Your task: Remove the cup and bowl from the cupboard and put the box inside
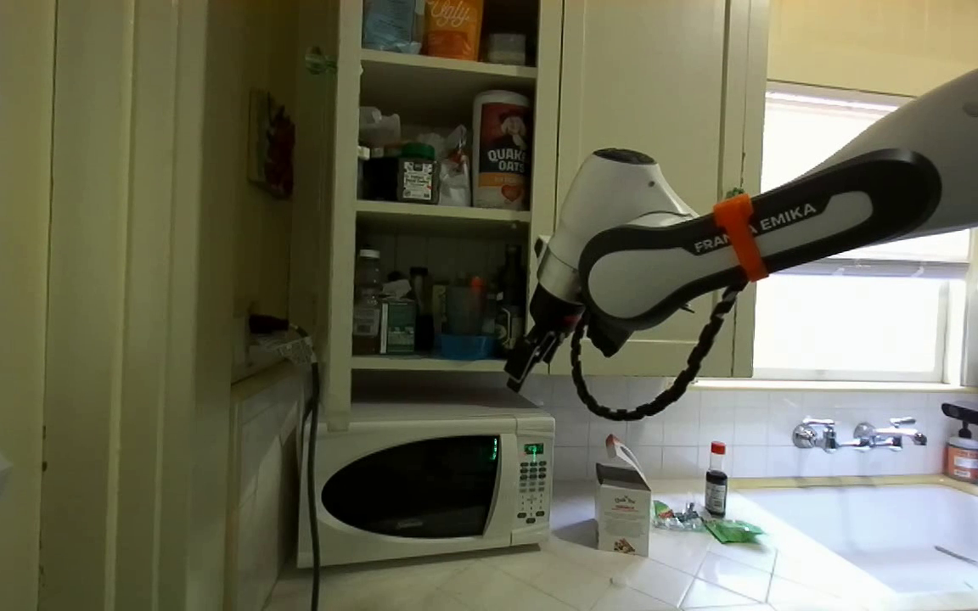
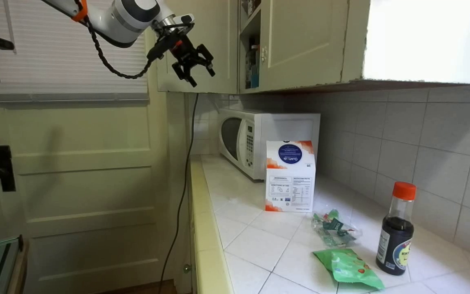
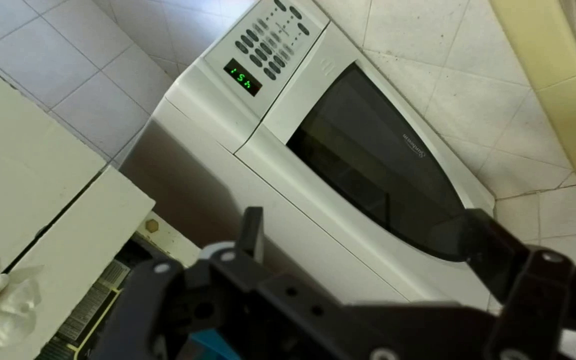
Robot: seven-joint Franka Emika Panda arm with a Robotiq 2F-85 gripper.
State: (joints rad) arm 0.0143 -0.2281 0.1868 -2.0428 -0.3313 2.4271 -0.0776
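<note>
Cupboard shelf (image 1: 421, 363): bowl (image 1: 466, 347) among bottles (image 1: 368, 314)

Exterior views: cupboard (image 1: 547, 102) face-on, counter (image 2: 255, 241) lengthwise! Wrist view peers down, close above the microwave (image 3: 308, 175). All three share it!

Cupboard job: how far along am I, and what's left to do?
Done: the cupboard stands open. In hand: nothing; the gripper is open and empty. Left: the blue bowl sits on the lowest shelf, with what looks like a cup in or behind it, can't tell which; both need taking out. Then the box, upright on the counter, goes in.
</note>
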